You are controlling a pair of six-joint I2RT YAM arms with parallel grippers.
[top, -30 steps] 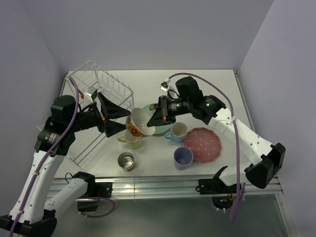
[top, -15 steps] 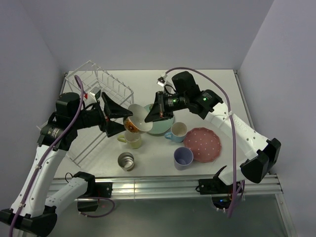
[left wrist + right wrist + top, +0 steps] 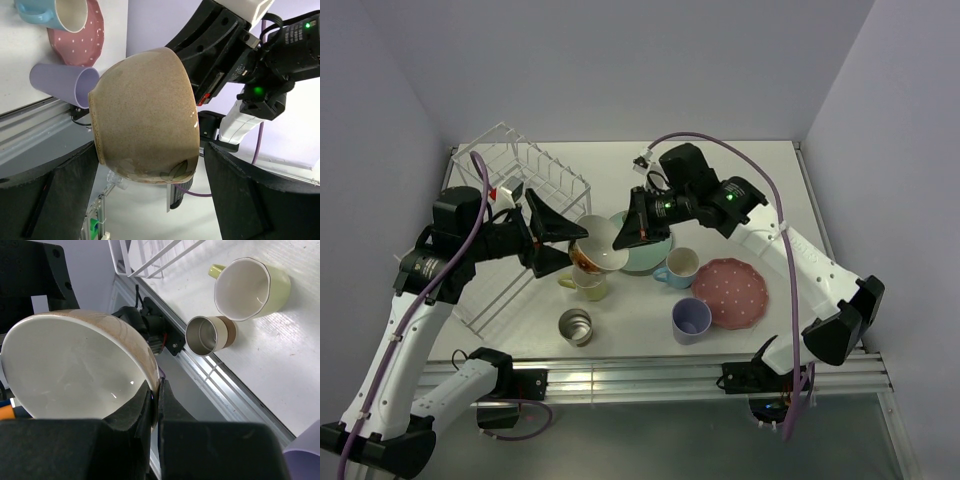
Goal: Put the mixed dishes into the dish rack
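Held in mid-air betw. the two grippers, just right of dish rack [image 3: 535,165] and above yellow mug [image 3: 588,285]: cream bowl [image 3: 603,245], tipped on its side, mouth toward R arm, base toward L arm.

Right gripper [image 3: 619,240]: pressed together on bowl rim, one finger inside, one outside (clearest in R wrist view).

Left gripper [image 3: 574,248]: spread wide, one finger either side of bowl body; contact w/ bowl wall not clear in any view.

Containers:
- bowl: glossy white inside, only glaze and highlights showing.
- yellow mug, upright on table, white interior showing.
- small metal cup [image 3: 576,326], also upright, bare steel inside.
- light blue mug [image 3: 680,265] and lavender cup [image 3: 691,320], upright, bare insides showing.
- rack: wires only in view.

Hidden/cut off:
- mint-green plate [image 3: 648,262] mostly under bowl and R gripper.
- rack's near side partly behind L arm.
- lavender cup clipped at corner in R wrist view.
- blue mug cut by top edge in L wrist view.

Pink dotted plate [image 3: 730,292]: flat on table, just beside lavender cup.

Bowl exterior: matt speckled tan-cream, w/ brownish leaf-like mark low on the wall in L wrist view.
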